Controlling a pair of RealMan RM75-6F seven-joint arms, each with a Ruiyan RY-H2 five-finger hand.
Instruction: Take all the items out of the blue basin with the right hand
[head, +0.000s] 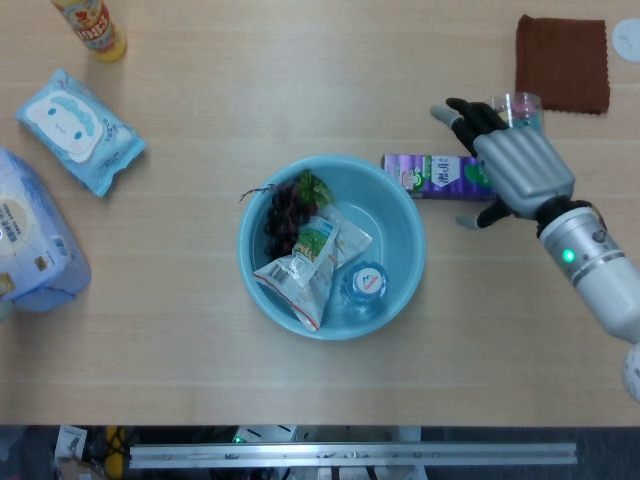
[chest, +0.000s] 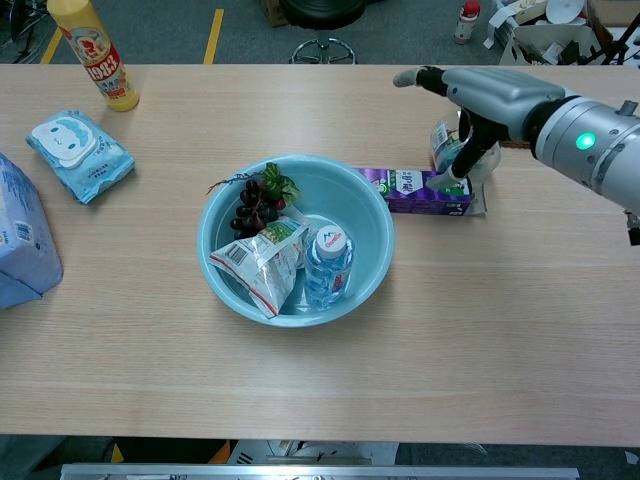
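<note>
A: Is the purple carton being held at the moment?

B: No. It is lying flat on the bench, just beside the blue basin on the side toward the bench's right edge. The right robot hand is being kept spread wide above it, with one fingertip possibly touching its top; nothing is being gripped.

A: What is being left in the basin?

B: A bunch of grapes, a snack bag and a water bottle standing upright at the near side.

A: How is the step best being done?

B: The robot hand should be lifted straight up off the carton so it is not dragged, and the glass cup behind it should be avoided. Then the bottle is probably best approached from above and gripped around its body, with the basin's rim cleared.

A: And the left robot hand?

B: It is not being shown in either view.
</note>
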